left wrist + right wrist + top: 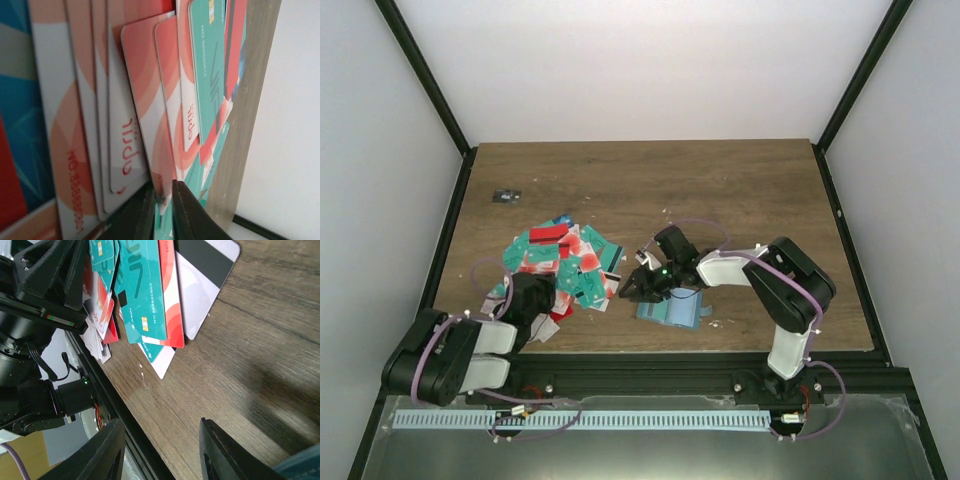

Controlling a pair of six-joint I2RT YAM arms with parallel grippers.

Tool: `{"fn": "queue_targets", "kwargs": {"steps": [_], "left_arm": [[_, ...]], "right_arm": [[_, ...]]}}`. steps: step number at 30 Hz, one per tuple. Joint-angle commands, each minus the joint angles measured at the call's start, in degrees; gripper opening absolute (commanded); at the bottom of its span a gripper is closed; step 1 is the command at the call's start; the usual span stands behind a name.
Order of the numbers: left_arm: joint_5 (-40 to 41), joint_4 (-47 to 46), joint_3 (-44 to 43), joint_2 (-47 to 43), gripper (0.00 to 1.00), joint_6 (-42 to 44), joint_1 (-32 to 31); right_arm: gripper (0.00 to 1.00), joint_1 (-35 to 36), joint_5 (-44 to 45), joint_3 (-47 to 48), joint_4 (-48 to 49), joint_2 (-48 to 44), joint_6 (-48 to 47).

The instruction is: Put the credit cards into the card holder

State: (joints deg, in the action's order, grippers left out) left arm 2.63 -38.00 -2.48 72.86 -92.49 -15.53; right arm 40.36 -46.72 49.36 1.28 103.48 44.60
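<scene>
Brown wood-grain bench (720, 190) inside a white-walled enclosure.
Heap of thin rectangular plastic credit cards (565, 262) (red, teal, white-and-red) left of centre. A small teal-blue folding card holder (672, 312) lies near its right side. Left fingers (187, 212) nearly together at the heap's near edge, grip cannot be told. Right fingers (107, 450) spread wide beside the holder.

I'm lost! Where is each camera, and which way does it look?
Top external: above, behind; looks down at table, credit cards, card holder, left arm, right arm.
Left wrist: close over cards; left end effector shows.
Right wrist: low, facing cards; open right end effector shows.
All three share the cards.
</scene>
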Motion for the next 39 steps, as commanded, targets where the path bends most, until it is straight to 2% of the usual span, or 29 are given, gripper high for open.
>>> {"fn": "queue_targets", "kwargs": {"steps": [1,5,12,18,23,28,31,35,39], "left_arm": [[1.0,-4.7,2.2,4.2,0.07,0.8,0.0],[-0.7,-0.3,0.5,0.0,0.04,1.5,0.0],[-0.4,32.5,-5.2,-21.5,0.04,2.7,0.0],[-6.1,45.8,-5.1,-35.3,0.04,0.3,0.2],[-11.0,54.7,-8.0,-42.9,0.04,3.2,0.2],[-14.8,61.5,-13.7,-41.5,0.04,10.8,0.1],[-11.9,66.9,-18.4,-39.2,0.04,15.7,0.1],[-11.8,66.0,-24.6,-33.6,0.04,20.7,0.3],[-15.3,67.3,-33.2,-24.8,0.04,30.4,0.2]], "right_arm": [[0.43,-0.8,-0.9,0.2,-0.6,0.1,-0.7],[0.43,-1.0,-0.3,0.7,-1.4,-0.9,-0.9],[0.43,-1.1,2.0,3.2,-5.2,-3.4,-3.1],[0.43,-1.1,1.8,5.3,-8.7,-4.9,-4.5],[0.43,-1.0,2.2,6.6,-11.8,-8.2,-6.4],[0.45,-1.0,4.1,8.0,-16.5,-12.0,-9.1],[0.46,-1.1,4.8,7.9,-17.9,-14.1,-9.7],[0.46,-1.1,5.9,7.9,-20.7,-16.9,-11.2],[0.47,-1.2,6.2,6.7,-22.3,-20.3,-12.5]]}}
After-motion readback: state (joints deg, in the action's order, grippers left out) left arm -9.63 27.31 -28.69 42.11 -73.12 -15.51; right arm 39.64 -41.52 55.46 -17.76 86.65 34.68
